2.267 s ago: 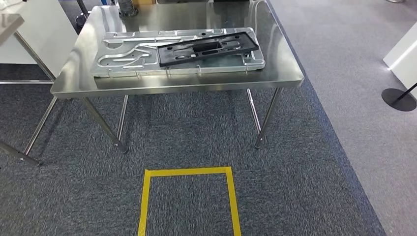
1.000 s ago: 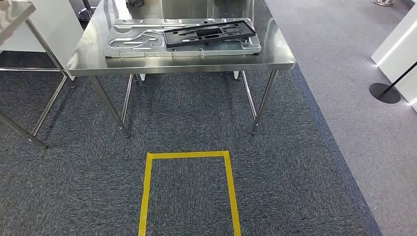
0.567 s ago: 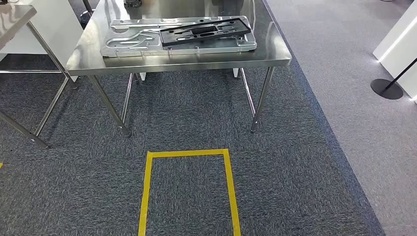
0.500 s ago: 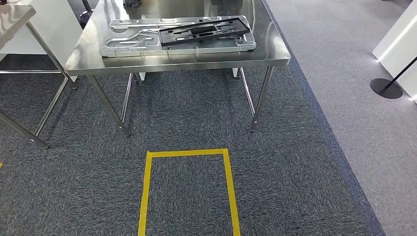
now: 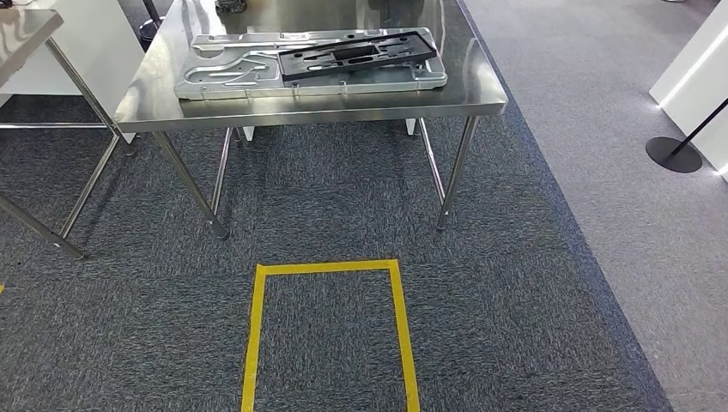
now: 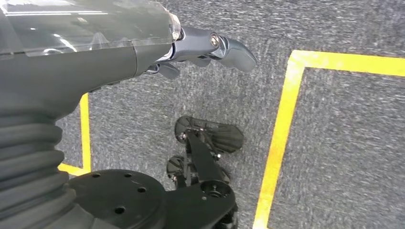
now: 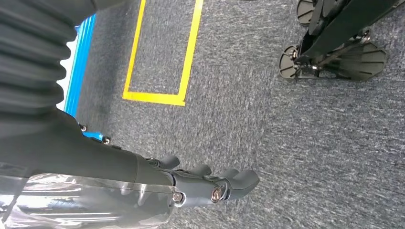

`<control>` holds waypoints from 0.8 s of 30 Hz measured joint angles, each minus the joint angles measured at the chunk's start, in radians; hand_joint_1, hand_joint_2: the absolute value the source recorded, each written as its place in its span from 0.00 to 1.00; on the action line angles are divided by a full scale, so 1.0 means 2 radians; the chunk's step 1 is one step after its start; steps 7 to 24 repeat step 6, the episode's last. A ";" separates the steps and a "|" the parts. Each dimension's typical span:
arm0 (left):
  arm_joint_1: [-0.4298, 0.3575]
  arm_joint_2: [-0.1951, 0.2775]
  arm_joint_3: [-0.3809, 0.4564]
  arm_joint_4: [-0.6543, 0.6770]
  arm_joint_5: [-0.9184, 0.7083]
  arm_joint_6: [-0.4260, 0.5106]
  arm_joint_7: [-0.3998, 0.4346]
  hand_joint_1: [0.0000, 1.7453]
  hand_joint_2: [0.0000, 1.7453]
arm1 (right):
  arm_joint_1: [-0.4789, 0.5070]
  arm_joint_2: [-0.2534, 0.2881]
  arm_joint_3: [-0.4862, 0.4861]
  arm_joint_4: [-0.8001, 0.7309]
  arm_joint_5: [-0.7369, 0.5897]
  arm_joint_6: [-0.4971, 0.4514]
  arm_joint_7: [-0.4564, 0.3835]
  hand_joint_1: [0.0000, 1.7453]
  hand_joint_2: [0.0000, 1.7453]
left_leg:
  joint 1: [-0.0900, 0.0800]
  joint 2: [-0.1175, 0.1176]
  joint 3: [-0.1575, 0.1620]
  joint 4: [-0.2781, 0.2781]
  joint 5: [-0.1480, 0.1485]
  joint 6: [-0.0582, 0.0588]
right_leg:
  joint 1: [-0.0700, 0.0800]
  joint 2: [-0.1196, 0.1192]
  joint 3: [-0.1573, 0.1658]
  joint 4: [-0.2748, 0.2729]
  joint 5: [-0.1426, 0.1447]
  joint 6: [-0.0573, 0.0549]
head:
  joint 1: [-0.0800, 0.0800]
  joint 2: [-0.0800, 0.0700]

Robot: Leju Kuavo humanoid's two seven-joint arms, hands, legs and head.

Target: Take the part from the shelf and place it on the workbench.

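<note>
Both arms hang down over the carpet: the left robot hand holds nothing, its dark fingers stretched out and lying close together above the grey floor, and the right robot hand is likewise empty, its fingers extended side by side with small gaps between them. Yellow tape runs across the carpet near the left robot hand, and in the right wrist view a yellow tape rectangle lies on the carpet well apart from the fingers, with a blue strip beside it. From the head view, the steel worktop stands ahead on thin metal legs, beyond a yellow tape square marked on the dark carpet. On the worktop lies a large silver metal plate with curved grooves, flat and lengthwise along the top, and the black part, a long flat frame with cut-outs, rests on top of that plate toward its right half, slightly skewed to the plate's edges. A second steel table shows at the far left, a lighter grey floor strip runs along the right, and a round black stand base sits on it next to a white panel
</note>
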 joint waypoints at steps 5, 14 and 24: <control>0.009 0.004 -0.044 -0.002 0.043 0.002 0.012 0.00 0.00 | 0.007 -0.003 0.033 -0.004 -0.050 0.001 0.000 0.00 0.00 | 0.000 0.000 0.000 0.000 0.000 0.000 | 0.000 0.000 0.000 0.000 0.000 0.000 | 0.000 0.000; 0.010 0.004 -0.049 -0.003 0.048 0.002 0.013 0.00 0.00 | 0.007 -0.003 0.037 -0.005 -0.055 0.001 0.000 0.00 0.00 | 0.000 0.000 0.000 0.000 0.000 0.000 | -0.001 0.000 0.000 0.000 0.000 0.000 | 0.000 0.000; 0.010 0.004 -0.049 -0.003 0.048 0.002 0.013 0.00 0.00 | 0.007 -0.003 0.037 -0.005 -0.055 0.001 0.000 0.00 0.00 | 0.000 0.000 0.000 0.000 0.000 0.000 | -0.001 0.000 0.000 0.000 0.000 0.000 | 0.000 0.000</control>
